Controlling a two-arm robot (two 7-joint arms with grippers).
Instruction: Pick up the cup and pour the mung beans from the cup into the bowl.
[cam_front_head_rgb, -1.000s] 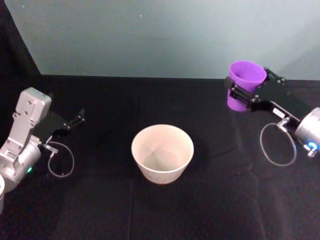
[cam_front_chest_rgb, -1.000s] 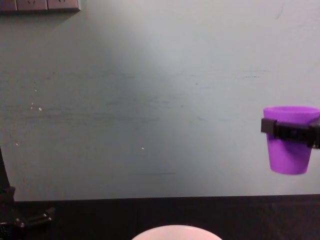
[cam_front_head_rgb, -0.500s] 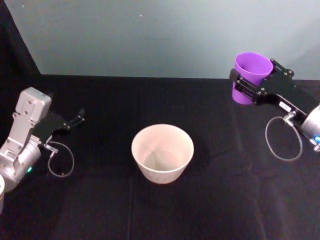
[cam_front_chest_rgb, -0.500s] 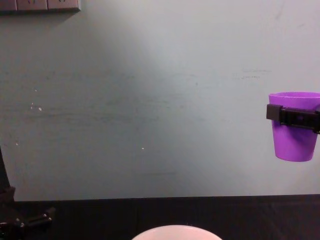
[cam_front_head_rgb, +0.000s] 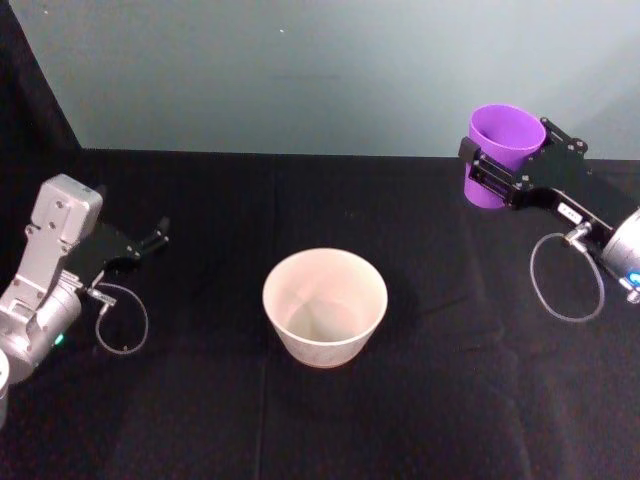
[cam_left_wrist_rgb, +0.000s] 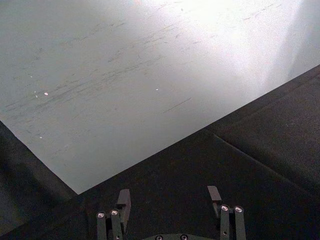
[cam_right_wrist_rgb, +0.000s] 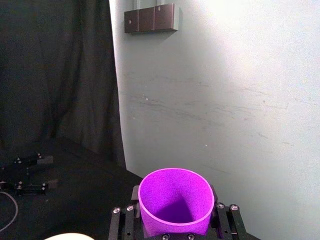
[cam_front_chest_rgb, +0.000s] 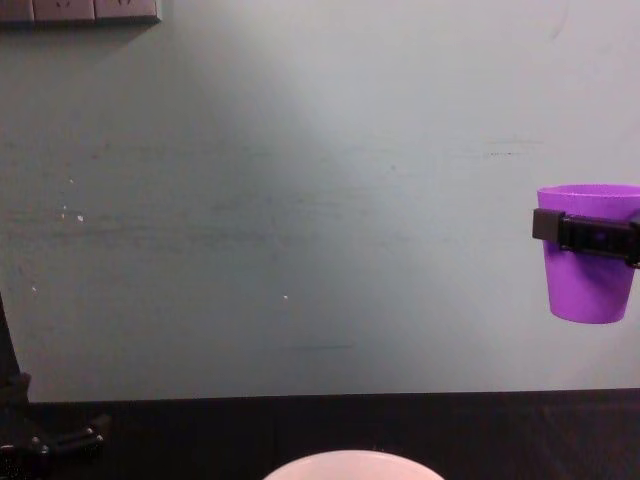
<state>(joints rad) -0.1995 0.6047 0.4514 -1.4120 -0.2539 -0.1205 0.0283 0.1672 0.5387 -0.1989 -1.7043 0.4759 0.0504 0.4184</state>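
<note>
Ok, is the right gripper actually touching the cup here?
Touching. The right wrist view shows the right gripper with its fingers pressed against both sides of the cup, no gap.

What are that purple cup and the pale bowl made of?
The cup, held aloft by the right tool, looks like plastic: uniform bright purple, smooth, thin wall. The bowl seems plastic or glazed ceramic: pale pinkish-white, smooth rim, faint sheen; hard to tell which. The left tool idles, open, far left.
</note>
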